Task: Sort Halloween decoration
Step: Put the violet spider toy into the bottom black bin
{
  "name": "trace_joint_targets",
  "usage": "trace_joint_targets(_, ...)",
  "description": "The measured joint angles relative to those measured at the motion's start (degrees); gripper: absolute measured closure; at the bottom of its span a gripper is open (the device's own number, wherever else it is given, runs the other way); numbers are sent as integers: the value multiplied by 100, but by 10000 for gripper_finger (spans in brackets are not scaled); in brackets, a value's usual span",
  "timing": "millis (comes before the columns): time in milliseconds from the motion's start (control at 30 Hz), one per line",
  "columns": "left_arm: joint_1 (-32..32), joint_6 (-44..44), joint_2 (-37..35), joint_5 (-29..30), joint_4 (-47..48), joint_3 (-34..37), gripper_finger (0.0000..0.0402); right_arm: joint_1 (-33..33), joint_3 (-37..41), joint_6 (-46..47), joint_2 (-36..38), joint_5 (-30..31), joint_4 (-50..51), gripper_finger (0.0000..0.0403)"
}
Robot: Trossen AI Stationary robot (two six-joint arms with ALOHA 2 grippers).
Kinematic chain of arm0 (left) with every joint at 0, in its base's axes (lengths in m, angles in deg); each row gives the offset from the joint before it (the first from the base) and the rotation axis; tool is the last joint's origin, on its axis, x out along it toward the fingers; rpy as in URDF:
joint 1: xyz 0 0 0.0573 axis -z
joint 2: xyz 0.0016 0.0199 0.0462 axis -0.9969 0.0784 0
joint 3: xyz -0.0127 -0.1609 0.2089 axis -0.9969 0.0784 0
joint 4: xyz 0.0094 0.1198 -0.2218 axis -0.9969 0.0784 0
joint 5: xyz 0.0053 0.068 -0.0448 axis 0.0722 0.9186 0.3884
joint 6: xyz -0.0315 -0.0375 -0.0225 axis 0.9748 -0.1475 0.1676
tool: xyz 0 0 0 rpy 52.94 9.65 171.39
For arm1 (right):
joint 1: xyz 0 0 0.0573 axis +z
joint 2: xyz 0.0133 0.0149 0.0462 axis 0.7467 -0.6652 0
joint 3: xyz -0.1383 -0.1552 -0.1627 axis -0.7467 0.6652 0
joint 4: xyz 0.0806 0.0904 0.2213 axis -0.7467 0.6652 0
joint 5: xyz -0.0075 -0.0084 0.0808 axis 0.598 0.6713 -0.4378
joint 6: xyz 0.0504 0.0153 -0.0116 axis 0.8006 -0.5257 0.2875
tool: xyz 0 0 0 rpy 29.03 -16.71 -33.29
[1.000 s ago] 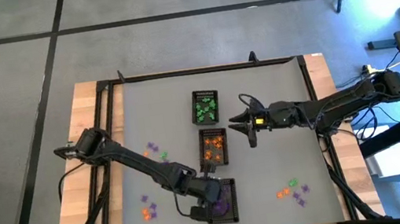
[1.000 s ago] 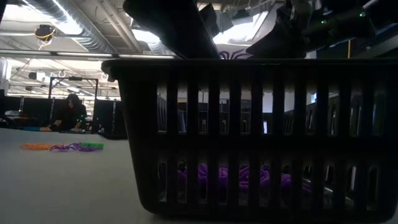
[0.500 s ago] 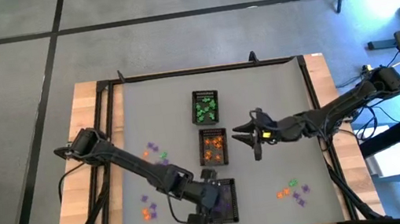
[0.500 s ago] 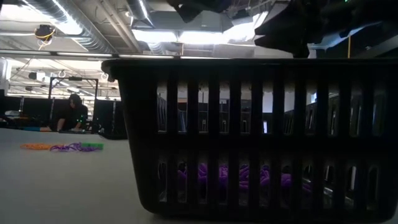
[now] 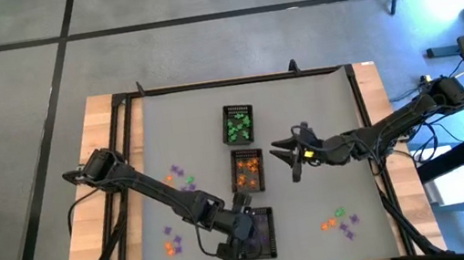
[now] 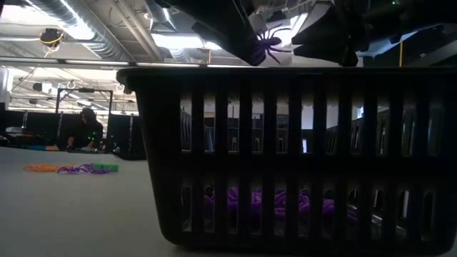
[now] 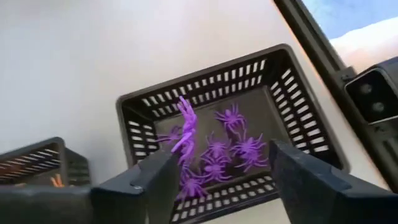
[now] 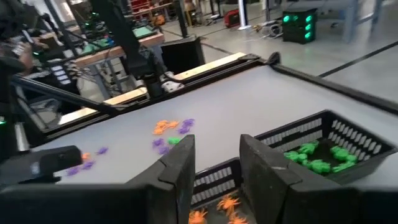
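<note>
I am holding the left gripper (image 5: 248, 223) over the near tray (image 5: 260, 235), the one with the purple spiders (image 7: 231, 149) lying on its floor. Its fingers (image 7: 144, 180) are standing wide apart, and a purple spider (image 7: 185, 129) is hanging off the inner face of one finger, above the tray's opening; in the low view that same spider (image 6: 265, 46) is showing just above the tray's rim, touching the dark finger. I am keeping the right gripper (image 5: 291, 151) just beside the middle tray (image 5: 247, 170), which is holding orange pieces (image 8: 227, 204); its fingers are parted with nothing between them. The far tray (image 5: 238, 124) is carrying the green pieces (image 8: 313, 155). Loose trinkets are lying on the grey mat (image 5: 184, 119) in three small clusters: purple and green ones (image 5: 178, 175) near the left arm, orange and purple ones (image 5: 172, 242) at the near left, and a mixed group (image 5: 339, 221) at the near right. A person (image 6: 81, 129) is sitting in the room beyond the table.
</note>
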Motion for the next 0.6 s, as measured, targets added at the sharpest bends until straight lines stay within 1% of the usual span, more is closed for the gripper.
trace_joint_targets(67, -32, -131, 0, 0, -2, 2, 162, 0, 0, -118, 0, 142, 1, 279)
trace_joint_targets(167, -69, -265, 0, 54, 74, 0, 157, 0, 1, -387, 0, 378, -98, 279)
trace_joint_targets(233, -97, -526, 48, 113, 240, 0, 158, 0, 2, -656, 0, 499, -295, 279)
trace_joint_targets(333, -116, -1001, 87, 125, 609, 12, 163, -37, 0, -1059, 0, 518, -676, 279)
trace_joint_targets(367, -139, -1047, 87, 157, 628, 13, 164, -84, 0, -1153, 0, 424, -822, 279)
trace_joint_targets(433, -192, -1081, 77, 200, 573, 2, 165, -238, 0, -1309, 2, -33, -994, 279)
trace_joint_targets(600, -316, -1165, 76, 213, 523, 2, 166, -721, -2, -1425, 2, -1614, -897, 279)
